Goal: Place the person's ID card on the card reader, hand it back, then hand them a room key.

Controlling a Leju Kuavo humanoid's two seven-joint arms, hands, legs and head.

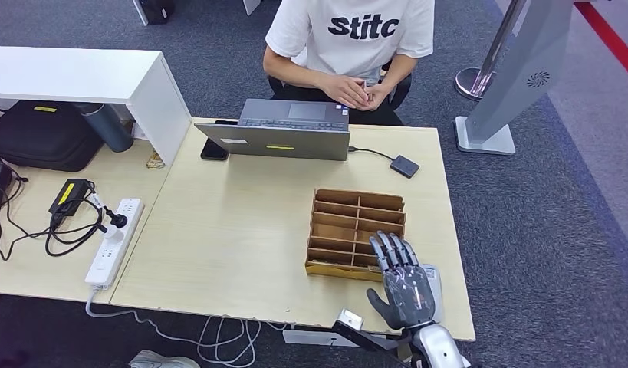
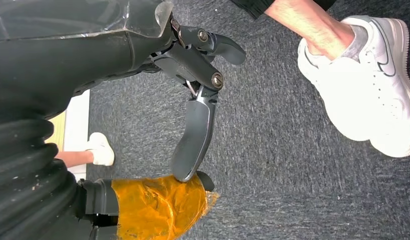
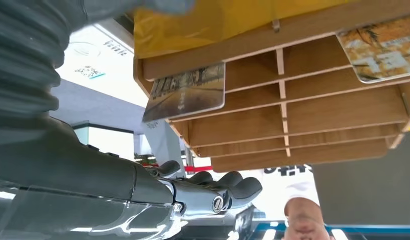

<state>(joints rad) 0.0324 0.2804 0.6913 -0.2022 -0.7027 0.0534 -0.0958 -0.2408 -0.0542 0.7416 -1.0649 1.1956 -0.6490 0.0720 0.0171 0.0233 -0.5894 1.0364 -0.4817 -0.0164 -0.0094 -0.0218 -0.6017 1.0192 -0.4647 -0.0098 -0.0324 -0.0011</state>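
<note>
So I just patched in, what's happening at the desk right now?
The robot's right hand hovers open over the near edge of the wooden card rack, holding nothing. Two cards sit in the rack's slots. The left hand hangs below the table, empty. The person sits behind the laptop, hands clasped, waiting.
</note>
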